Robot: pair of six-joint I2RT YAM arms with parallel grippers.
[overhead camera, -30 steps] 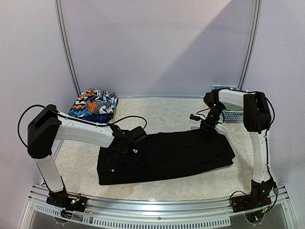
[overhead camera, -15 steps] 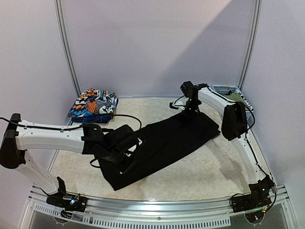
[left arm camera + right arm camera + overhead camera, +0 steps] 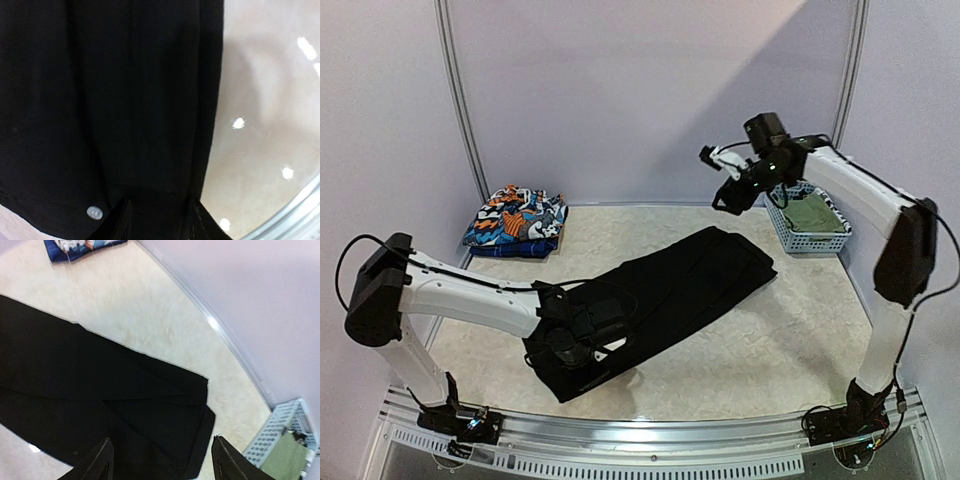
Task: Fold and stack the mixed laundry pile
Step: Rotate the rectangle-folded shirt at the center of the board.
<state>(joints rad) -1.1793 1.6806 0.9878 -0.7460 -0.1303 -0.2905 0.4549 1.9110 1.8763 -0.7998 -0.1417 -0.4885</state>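
We find the long black trousers (image 3: 660,295) lying diagonally across the table (image 3: 800,330). The right gripper (image 3: 161,457) hangs above them, fingers apart (nothing between). The left gripper (image 3: 161,222) sits low at their near end; we cannot tell its grip.

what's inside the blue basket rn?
An olive-green garment lies in the light-blue basket and fills most of it. Anything beneath the garment is covered, so I can't tell whether more laundry sits under it.

Black trousers (image 3: 660,295), orange-blue-white print (image 3: 515,220), light-blue basket (image 3: 812,243)
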